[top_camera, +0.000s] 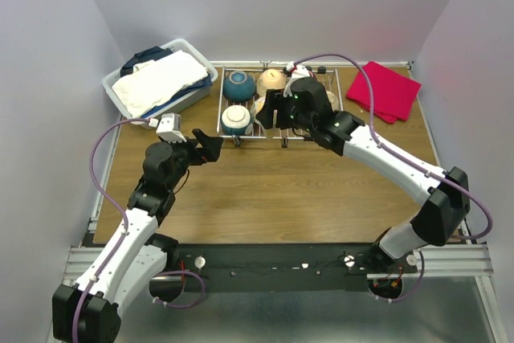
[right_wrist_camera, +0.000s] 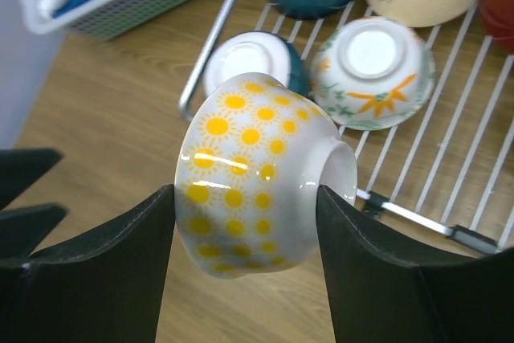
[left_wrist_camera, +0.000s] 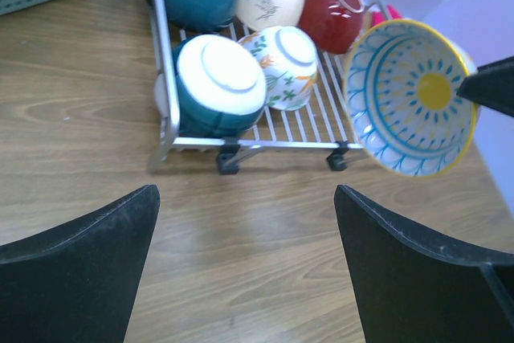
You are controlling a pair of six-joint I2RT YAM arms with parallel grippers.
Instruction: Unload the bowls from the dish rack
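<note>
Wooden table [top_camera: 273, 190], sun-patterned bowl [right_wrist_camera: 249, 174] (tilted) in right gripper [right_wrist_camera: 246, 198]

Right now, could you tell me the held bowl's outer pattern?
The bowl shows yellow suns on white; right wrist view best.

Your left arm [top_camera: 128, 251] and right arm [top_camera: 393, 165]: white links, black joints. Behind your left pincer [left_wrist_camera: 245, 190] and right pincer [right_wrist_camera: 243, 198], a purple cable [top_camera: 95, 158] trails back. The fingers [left_wrist_camera: 80, 271] are matte black wedges. A green light [top_camera: 295, 95] sits just behind the right pincer.
</note>
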